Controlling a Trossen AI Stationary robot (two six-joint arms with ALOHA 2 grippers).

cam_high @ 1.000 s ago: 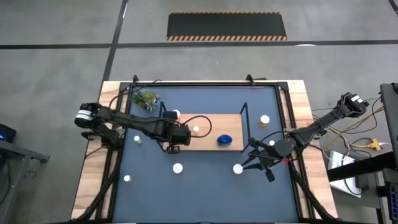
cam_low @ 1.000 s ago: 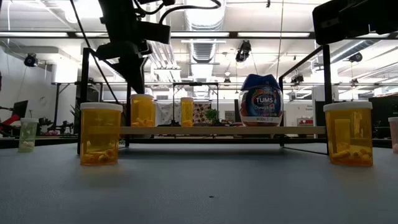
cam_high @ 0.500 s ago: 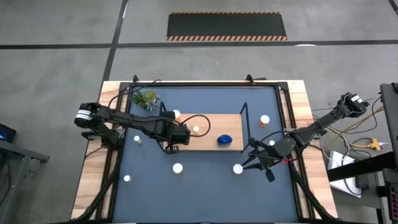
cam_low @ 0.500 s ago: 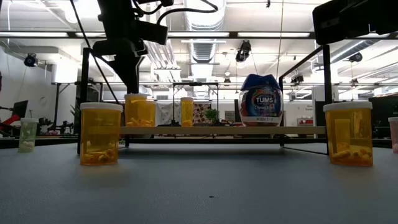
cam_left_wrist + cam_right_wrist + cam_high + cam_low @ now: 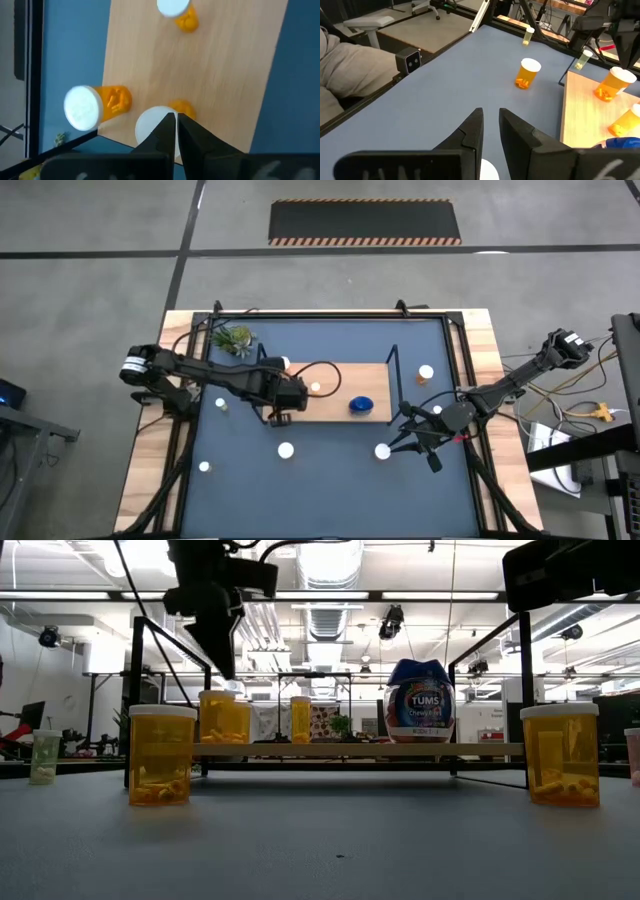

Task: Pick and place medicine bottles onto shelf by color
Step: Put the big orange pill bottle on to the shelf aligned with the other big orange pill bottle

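Observation:
The light-wood shelf [image 5: 340, 378] lies mid-mat and carries the blue bottle [image 5: 361, 404], an orange bottle [image 5: 316, 388] and another orange bottle [image 5: 225, 717] at its left end. My left gripper [image 5: 176, 116] is shut and hangs just above that bottle's white cap [image 5: 149, 129]; the low view shows a gap between them. My right gripper [image 5: 491, 112] is open, over the mat right of the shelf, above an orange bottle's white cap [image 5: 488, 171] and clear of it. More bottles stand upright on the mat [image 5: 286, 449] [image 5: 426, 372] [image 5: 204, 467].
A small green plant [image 5: 232, 338] stands at the mat's far left. Black wire frames rise at the shelf's short ends [image 5: 394, 380]. A tiny pale bottle [image 5: 220, 404] stands left of the shelf, another bottle [image 5: 437, 411] by my right arm. Cables run along the table's edges.
My left gripper has risen a little above the shelf's left end and tipped, staying shut. The orange bottle beneath it slid slightly toward the table's left, then stayed upright on the board. My right arm has kept still.

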